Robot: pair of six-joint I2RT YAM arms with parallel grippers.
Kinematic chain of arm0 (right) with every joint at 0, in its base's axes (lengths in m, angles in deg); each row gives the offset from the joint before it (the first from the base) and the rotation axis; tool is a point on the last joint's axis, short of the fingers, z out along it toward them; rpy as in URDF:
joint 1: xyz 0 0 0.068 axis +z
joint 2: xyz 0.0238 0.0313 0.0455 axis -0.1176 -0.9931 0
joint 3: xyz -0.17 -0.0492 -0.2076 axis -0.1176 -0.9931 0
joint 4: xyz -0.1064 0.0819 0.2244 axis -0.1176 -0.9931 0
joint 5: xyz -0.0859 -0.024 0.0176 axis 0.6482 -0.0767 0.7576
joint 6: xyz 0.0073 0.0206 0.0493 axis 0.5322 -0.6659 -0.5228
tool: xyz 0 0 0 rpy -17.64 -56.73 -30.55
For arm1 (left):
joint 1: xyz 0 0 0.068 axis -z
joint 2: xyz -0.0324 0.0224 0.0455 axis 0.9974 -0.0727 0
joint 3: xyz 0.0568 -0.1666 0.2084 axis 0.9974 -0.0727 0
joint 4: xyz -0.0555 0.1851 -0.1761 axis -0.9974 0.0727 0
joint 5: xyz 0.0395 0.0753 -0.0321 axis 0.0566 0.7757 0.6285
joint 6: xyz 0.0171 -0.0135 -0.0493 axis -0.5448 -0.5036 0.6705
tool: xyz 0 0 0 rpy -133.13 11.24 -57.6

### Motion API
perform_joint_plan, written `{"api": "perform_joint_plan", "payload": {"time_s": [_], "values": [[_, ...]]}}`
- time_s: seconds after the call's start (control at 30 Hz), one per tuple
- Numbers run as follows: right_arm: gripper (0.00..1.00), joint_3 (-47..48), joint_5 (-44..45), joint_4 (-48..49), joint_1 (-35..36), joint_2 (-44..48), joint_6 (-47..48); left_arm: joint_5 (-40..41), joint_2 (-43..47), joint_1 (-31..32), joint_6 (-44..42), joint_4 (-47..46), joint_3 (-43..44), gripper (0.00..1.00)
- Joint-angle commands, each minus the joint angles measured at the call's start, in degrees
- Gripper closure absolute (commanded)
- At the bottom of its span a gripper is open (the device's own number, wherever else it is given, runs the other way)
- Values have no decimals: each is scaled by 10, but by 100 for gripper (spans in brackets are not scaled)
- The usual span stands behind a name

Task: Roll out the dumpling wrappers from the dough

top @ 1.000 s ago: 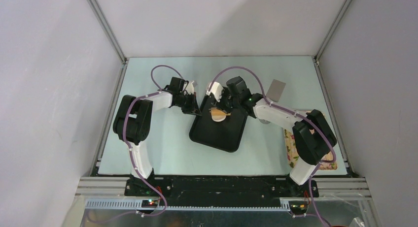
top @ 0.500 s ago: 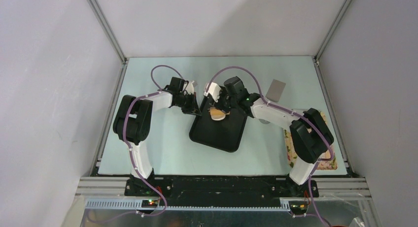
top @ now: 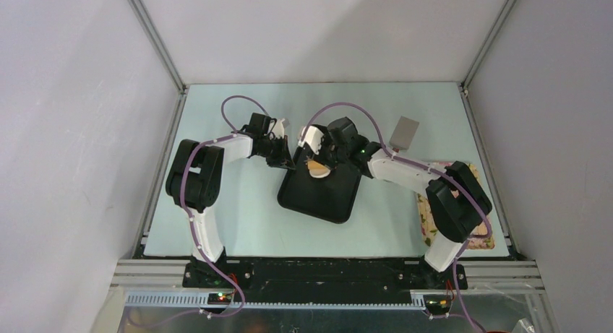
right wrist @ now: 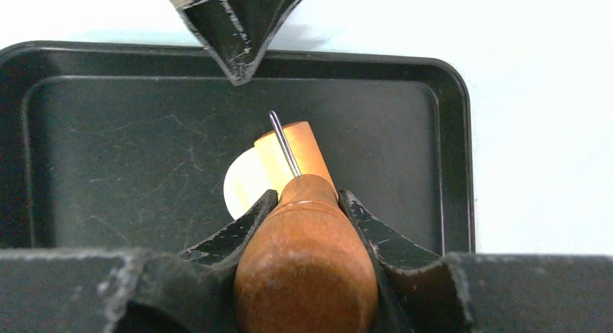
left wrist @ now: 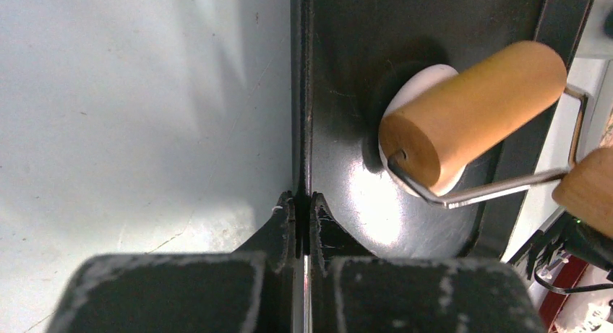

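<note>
two arms [top: 233,146] [top: 399,171] outstretched, roller [left wrist: 473,113] on dough [left wrist: 419,84]

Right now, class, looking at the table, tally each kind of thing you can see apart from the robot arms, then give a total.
Black tray: 1
Dough piece: 1
Wooden roller: 1
Grey flat plate: 1
Patterned cloth: 1
Total in view: 5

A small grey rectangular plate [top: 405,133] lies flat at the far right of the pale green worktop [top: 238,217]. By the right edge lies a floral-patterned mat [top: 427,223], partly hidden. Plain white walls [top: 318,29] and aluminium struts [top: 154,38] enclose everything.
</note>
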Motion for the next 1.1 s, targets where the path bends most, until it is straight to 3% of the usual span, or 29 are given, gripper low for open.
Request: {"api": "perform_joint_plan", "payload": {"time_s": [0.0, 0.8, 1.07], "values": [[100, -61, -6, -93, 25, 17, -10, 23, -21, -1, -7, 57, -16, 100], [100, -102, -106, -131, 17, 56, -74, 25, -21, -1, -6, 57, -16, 100], [100, -46, -122, -150, 12, 145, -84, 20, -23, -2, -6, 57, -15, 100]]}}
